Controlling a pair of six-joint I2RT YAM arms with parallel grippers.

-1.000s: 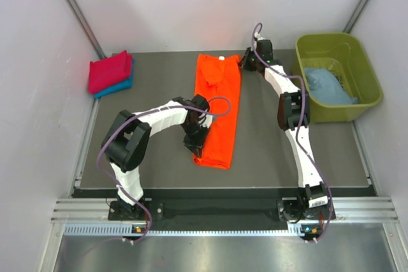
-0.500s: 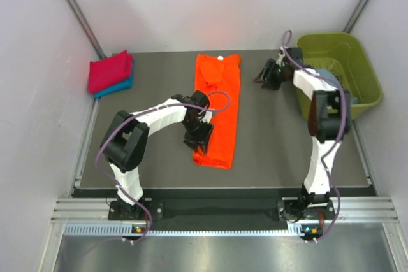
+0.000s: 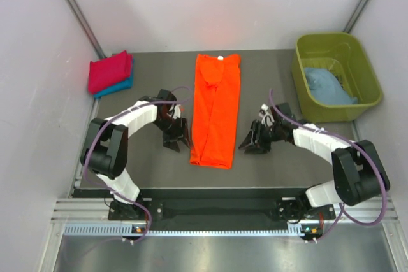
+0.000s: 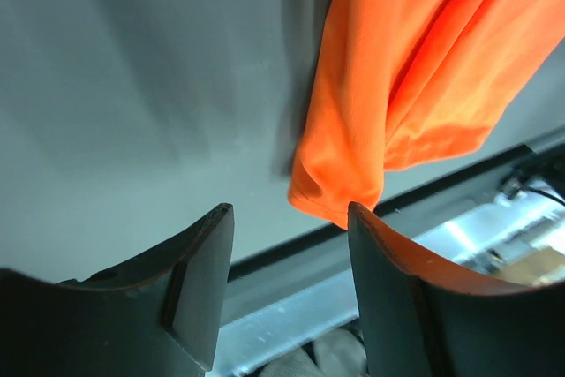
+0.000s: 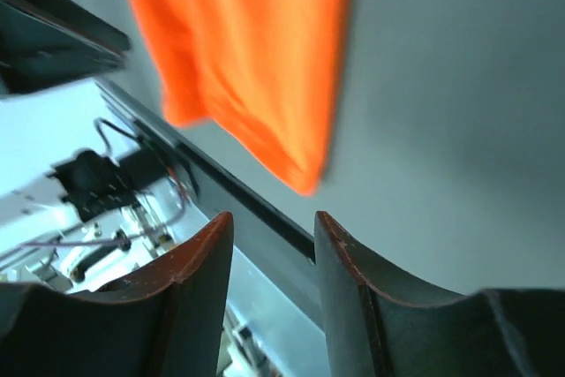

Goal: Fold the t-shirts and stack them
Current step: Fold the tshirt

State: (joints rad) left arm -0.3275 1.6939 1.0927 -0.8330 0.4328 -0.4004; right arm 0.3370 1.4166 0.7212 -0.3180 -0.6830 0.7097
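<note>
Two arms flank the near end of the orange t-shirt (image 3: pixel 215 109), a long folded strip mid-table (image 3: pixel 268 93). The left gripper (image 3: pixel 176 139) and the right gripper (image 3: pixel 253 144) sit just beside its edges, jaws spread and empty. A folded crimson-pink t-shirt (image 3: pixel 109 72) lies on a blue t-shirt (image 3: pixel 118 86) at the far left corner, and a light blue t-shirt (image 3: pixel 326 86) lies in the green tub (image 3: pixel 331 48).

teal t-shirt (image 3: pixel 121 85) mostly hidden under crimson t-shirt (image 3: pixel 109 72), orange t-shirt (image 5: pixel 247 59) blurred, cropped

T-shirt (image 3: pixel 215 109) between left gripper (image 3: pixel 175 140) and right gripper (image 3: pixel 250 146), tub (image 3: pixel 335 114) at far right
</note>
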